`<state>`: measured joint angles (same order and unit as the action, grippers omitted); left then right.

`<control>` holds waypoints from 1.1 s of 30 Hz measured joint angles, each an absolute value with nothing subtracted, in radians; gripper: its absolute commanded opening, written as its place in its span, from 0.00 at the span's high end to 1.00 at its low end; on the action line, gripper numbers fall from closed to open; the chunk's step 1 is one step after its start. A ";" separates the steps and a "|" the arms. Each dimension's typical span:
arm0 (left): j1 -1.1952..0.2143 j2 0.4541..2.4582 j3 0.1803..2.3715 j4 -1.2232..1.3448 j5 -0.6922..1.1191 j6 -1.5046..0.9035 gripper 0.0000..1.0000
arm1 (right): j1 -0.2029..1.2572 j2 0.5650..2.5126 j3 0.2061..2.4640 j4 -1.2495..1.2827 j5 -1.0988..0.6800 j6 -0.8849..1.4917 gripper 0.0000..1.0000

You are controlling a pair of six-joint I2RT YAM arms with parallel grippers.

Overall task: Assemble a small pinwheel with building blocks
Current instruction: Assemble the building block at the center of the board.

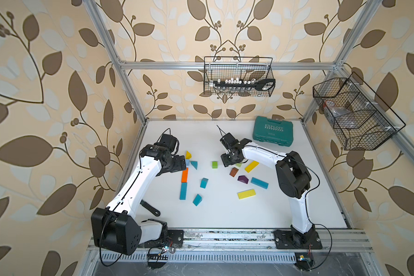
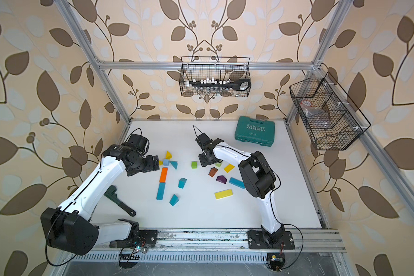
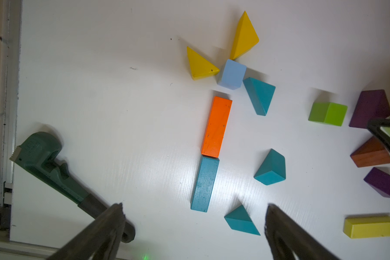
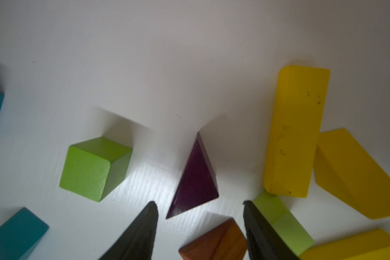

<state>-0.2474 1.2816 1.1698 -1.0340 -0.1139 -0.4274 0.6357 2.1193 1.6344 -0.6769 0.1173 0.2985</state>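
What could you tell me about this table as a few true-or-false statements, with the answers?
1. The orange bar and a teal bar lie end to end. True.
2. The left gripper holds a yellow wedge. False: it is open and holds nothing.
3. The teal case stands open. False: its lid is shut.
4. A purple wedge sits on the table beyond the open fingers of the right gripper. True.
5. The green wrench lies on top of the teal case. False: it lies on the table, far from the case, near the left arm.
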 measured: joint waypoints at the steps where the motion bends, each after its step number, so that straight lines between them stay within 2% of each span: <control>1: -0.247 1.282 1.169 -1.030 -0.114 -0.422 0.01 | 0.636 2.129 1.643 -0.679 0.119 0.297 0.44; 6: -0.247 1.281 1.153 -1.011 -0.113 -0.400 0.01 | 0.638 2.167 1.663 -0.691 0.124 0.279 0.50; 9: -0.247 1.281 1.144 -1.009 -0.113 -0.392 0.01 | 0.639 2.182 1.674 -0.692 0.123 0.252 0.59; 17: -0.247 1.277 1.140 -1.002 -0.113 -0.385 0.01 | 0.631 2.191 1.673 -0.674 0.091 0.162 0.73; 25: -0.247 1.277 1.140 -1.001 -0.113 -0.377 0.01 | 0.599 2.168 1.627 -0.620 0.004 0.099 0.74; 33: -0.247 1.277 1.140 -1.002 -0.110 -0.370 0.01 | 0.628 2.163 1.615 -0.606 -0.013 0.060 0.75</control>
